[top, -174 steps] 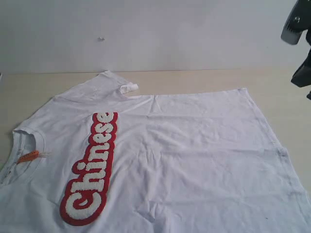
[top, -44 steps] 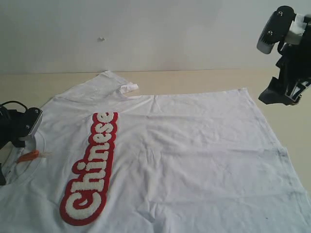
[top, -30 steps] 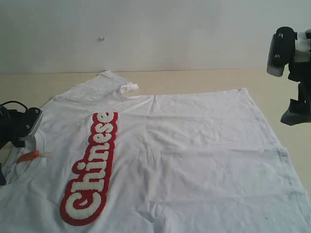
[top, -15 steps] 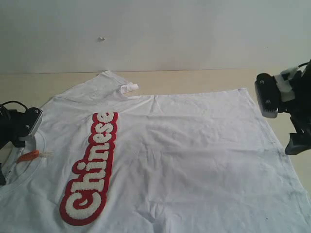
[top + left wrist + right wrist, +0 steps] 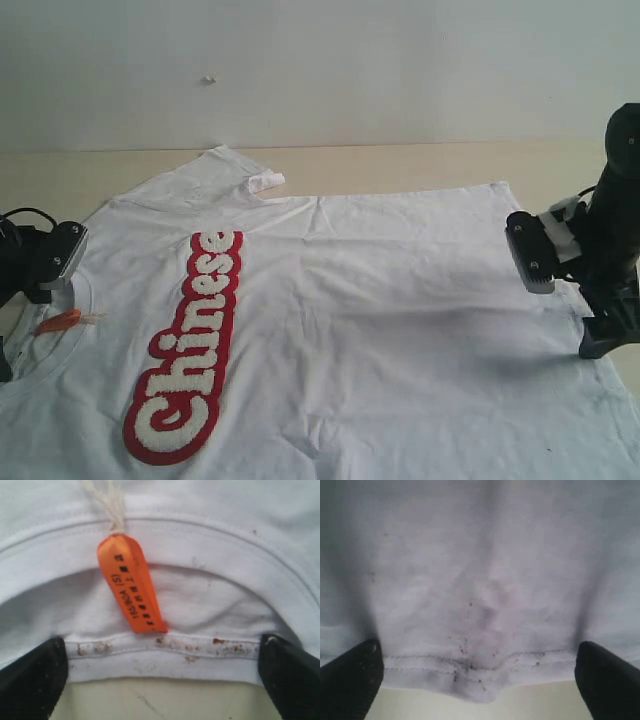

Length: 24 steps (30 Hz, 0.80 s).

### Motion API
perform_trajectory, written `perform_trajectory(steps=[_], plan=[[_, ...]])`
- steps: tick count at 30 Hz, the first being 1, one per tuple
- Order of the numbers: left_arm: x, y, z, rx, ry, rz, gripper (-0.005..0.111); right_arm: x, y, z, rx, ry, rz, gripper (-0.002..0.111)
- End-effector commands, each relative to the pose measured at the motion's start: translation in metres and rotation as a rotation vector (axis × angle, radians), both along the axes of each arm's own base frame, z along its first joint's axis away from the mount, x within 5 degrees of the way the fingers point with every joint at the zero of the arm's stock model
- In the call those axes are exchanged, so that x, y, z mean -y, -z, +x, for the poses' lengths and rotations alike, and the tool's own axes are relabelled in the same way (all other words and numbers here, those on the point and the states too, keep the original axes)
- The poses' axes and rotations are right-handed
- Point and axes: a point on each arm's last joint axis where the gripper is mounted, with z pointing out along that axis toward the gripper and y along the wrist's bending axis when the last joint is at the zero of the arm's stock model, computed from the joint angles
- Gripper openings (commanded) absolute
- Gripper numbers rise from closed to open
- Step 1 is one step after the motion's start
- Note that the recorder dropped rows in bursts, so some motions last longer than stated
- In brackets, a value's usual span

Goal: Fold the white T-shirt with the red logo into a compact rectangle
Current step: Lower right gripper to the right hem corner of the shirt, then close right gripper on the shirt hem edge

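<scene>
Long axis of white T-shirt [image 5: 400, 300] left-right: collar [image 5: 165, 650] at left claw [image 5: 160, 680], hem [image 5: 470, 667] at right claw [image 5: 477, 680]; both released, straddling edges.

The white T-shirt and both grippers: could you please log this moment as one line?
white T-shirt: flat, unfolded | left gripper: open at collar | right gripper: open at hem

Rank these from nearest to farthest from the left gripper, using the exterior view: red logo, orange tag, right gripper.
1. The orange tag, beside the left gripper, at the shirt's neck.
2. The red logo, across the chest, left of middle.
3. The right gripper, far right, at the hem.
</scene>
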Motion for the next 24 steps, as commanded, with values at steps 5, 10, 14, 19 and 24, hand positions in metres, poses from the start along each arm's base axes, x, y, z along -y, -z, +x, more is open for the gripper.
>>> perform_trajectory(steps=[5,10,14,19,24], plan=[[-0.001,0.021,-0.004,-0.049,0.001,0.0,0.105,0.0,0.012,0.004,0.014,-0.018,-0.006,0.105],[-0.001,0.021,-0.004,-0.049,0.001,0.0,0.105,0.0,0.012,0.002,-0.007,-0.019,-0.005,0.105],[-0.001,0.021,-0.004,-0.049,0.001,0.0,0.105,-0.003,0.012,-0.004,-0.074,-0.053,0.031,0.105],[-0.001,0.021,-0.004,-0.049,0.001,0.0,0.105,-0.005,0.012,-0.005,-0.079,-0.035,0.05,0.105],[-0.001,0.021,-0.004,-0.049,0.001,0.0,0.105,-0.005,0.012,-0.008,-0.108,-0.034,0.052,0.105]])
